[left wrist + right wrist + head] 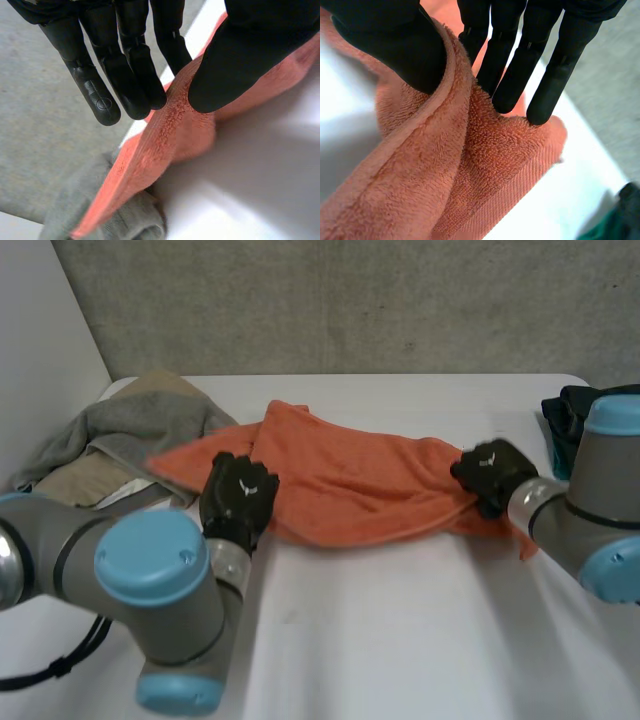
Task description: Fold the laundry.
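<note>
Head view: the orange towel (350,485) lies bunched across the middle of the white surface (400,640), its length running from 9 to 3 o'clock. The left hand (238,498) sits at its 8 o'clock edge and the right hand (492,470) at its 3 o'clock end. A grey garment (130,425) is heaped at the towel's 10 o'clock, and a dark teal cloth (572,412) lies at its 2 o'clock.

Left wrist view: straight fingers (135,80) and thumb (240,60) pinch a raised fold of the towel's edge. Beyond the fingertips, the towel's tip lies over the grey garment.

Right wrist view: the thumb and fingers (520,75) clamp the hemmed edge between them (a firm-looking hold).

The step in hand looks like spreading the towel. To do it well, I would draw both hands apart evenly until the towel is taut and flat, and pull its tip clear of the grey heap.
</note>
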Tool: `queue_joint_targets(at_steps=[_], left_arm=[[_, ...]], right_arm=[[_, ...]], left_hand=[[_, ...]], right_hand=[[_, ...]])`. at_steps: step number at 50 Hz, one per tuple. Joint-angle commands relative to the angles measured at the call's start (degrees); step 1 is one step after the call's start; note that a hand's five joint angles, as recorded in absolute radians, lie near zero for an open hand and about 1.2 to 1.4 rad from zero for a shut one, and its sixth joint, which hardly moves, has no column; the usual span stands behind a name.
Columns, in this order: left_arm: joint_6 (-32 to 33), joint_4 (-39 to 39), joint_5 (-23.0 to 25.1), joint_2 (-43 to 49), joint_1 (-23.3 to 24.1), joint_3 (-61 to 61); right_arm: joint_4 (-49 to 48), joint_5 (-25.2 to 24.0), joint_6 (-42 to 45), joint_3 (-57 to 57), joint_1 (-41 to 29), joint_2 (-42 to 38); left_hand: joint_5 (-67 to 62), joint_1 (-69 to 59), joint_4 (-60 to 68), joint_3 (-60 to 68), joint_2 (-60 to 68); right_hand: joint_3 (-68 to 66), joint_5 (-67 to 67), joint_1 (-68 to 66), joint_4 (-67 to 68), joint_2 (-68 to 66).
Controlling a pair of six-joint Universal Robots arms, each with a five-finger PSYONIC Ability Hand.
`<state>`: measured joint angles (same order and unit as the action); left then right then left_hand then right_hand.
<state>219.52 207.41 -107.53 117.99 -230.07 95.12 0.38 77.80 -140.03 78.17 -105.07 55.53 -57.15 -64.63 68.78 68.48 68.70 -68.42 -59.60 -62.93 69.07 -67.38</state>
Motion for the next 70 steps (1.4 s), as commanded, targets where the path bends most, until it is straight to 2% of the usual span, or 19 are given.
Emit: queue_joint_targets(at_steps=[1,2,3,6,8,9,12,13,16,20,23,30,35,38,46,58,65,69,70], left_arm=[[-0.1,-4.9,1.2,-8.7,0.7,4.6],[-0.1,-5.8,2.0,-10.1,0.4,5.0],[-0.1,-6.1,2.7,-10.8,0.4,5.1],[-0.1,-7.3,6.5,-13.2,-1.3,5.3],[0.0,-7.5,9.6,-13.9,-3.9,5.1],[0.0,-7.5,12.9,-14.2,-7.4,4.7],[0.2,-7.5,18.7,-14.2,-13.6,4.0],[-0.1,-7.7,22.4,-14.1,-17.4,3.4],[-0.1,-8.1,29.7,-12.8,-21.9,2.9],[0.2,-9.4,34.7,-9.3,-24.5,3.4],[0.3,-9.7,35.6,-7.5,-25.1,4.0],[0.3,-8.3,37.0,-3.1,-31.4,3.8],[0.7,-8.3,43.3,2.3,-32.7,-0.6],[0.7,-8.2,44.3,4.4,-32.8,-2.7],[1.0,-8.9,44.2,11.0,-33.0,-10.8],[10.0,-8.7,44.1,17.1,-33.6,-15.8],[10.6,-8.6,43.9,18.8,-33.5,-18.3],[10.6,-8.6,43.0,19.7,-33.3,-20.1],[10.7,-8.7,42.4,19.8,-33.3,-20.6]], right_arm=[[2.4,-1.3,0.0,7.7,1.0,5.0],[2.3,-1.5,0.0,8.3,1.4,5.6],[2.3,-1.8,0.0,9.1,2.0,6.4],[2.3,-3.5,0.0,11.4,3.5,8.5],[2.2,-5.4,0.0,12.9,4.0,9.3],[2.2,-6.1,0.0,13.3,4.1,9.3],[1.9,-7.9,-0.1,14.7,4.3,9.4],[1.8,-8.1,-0.1,15.0,4.5,9.4],[1.6,-8.3,-0.1,15.9,4.6,9.4],[1.5,-8.4,-0.1,16.0,4.7,9.3],[1.5,-8.4,-0.1,16.0,4.9,9.3],[1.4,-8.4,-0.2,16.1,5.9,9.2],[1.4,-8.4,-0.2,16.5,5.9,9.1],[1.4,-8.4,-0.2,16.8,5.9,9.2],[1.4,-8.4,-0.2,17.3,5.8,8.9],[1.4,-8.4,-0.2,17.4,5.8,8.7],[1.4,-8.4,-0.2,17.4,5.8,8.6],[1.4,-8.4,-0.2,17.4,5.8,8.7],[1.4,-8.4,-0.1,17.4,5.9,8.6]], left_hand=[[4.5,2.0,-6.2,-5.9,-6.1],[24.6,22.1,-26.2,-25.9,-26.2],[33.0,30.4,-34.6,-34.3,-34.5],[44.0,41.5,-45.6,-45.3,-45.5],[48.8,46.3,-50.5,-50.2,-50.4],[54.2,51.7,-55.8,-55.5,-55.7],[54.6,52.1,-56.2,-55.9,-56.1],[54.6,52.1,-56.2,-55.9,-56.1],[54.2,51.7,-55.9,-55.6,-55.8],[53.2,50.7,-54.9,-54.6,-54.8],[52.9,50.4,-54.5,-54.2,-54.4],[50.0,47.5,-51.7,-51.4,-51.6],[45.3,42.8,-47.0,-46.7,-46.9],[43.5,41.0,-45.1,-44.8,-45.0],[41.6,39.1,-43.3,-43.0,-43.2],[38.9,36.4,-40.6,-40.3,-40.5],[28.4,25.8,-30.0,-29.7,-29.9],[8.4,5.9,-10.0,-9.7,-9.9],[-5.3,-7.8,3.7,4.0,3.8]], right_hand=[[-11.6,-10.4,-17.1,10.9,-12.6],[-11.6,-10.4,-17.1,10.9,-12.6],[-11.6,-10.4,-17.1,10.9,-12.6],[-11.6,-10.4,-17.1,10.9,-12.6],[-11.6,-10.4,-17.1,10.9,-12.6],[-11.6,-10.4,-17.1,10.9,-12.6],[-11.6,-10.4,-17.1,10.9,-12.6],[-11.6,-10.4,-17.1,10.9,-12.6],[-11.6,-10.4,-17.1,10.9,-12.6],[-11.6,-10.4,-17.1,10.9,-12.6],[-11.6,-10.4,-17.1,10.9,-12.6],[-11.6,-10.4,-17.1,10.9,-12.6],[-11.6,-10.4,-17.1,10.9,-12.6],[-11.6,-10.4,-17.1,10.9,-12.6],[-11.6,-10.4,-17.1,10.9,-12.6],[-11.6,-10.4,-17.1,10.9,-12.6],[-11.6,-10.4,-17.1,10.9,-12.6],[-11.6,-10.4,-17.1,10.9,-12.6],[-11.6,-10.4,-17.1,10.9,-12.6]])
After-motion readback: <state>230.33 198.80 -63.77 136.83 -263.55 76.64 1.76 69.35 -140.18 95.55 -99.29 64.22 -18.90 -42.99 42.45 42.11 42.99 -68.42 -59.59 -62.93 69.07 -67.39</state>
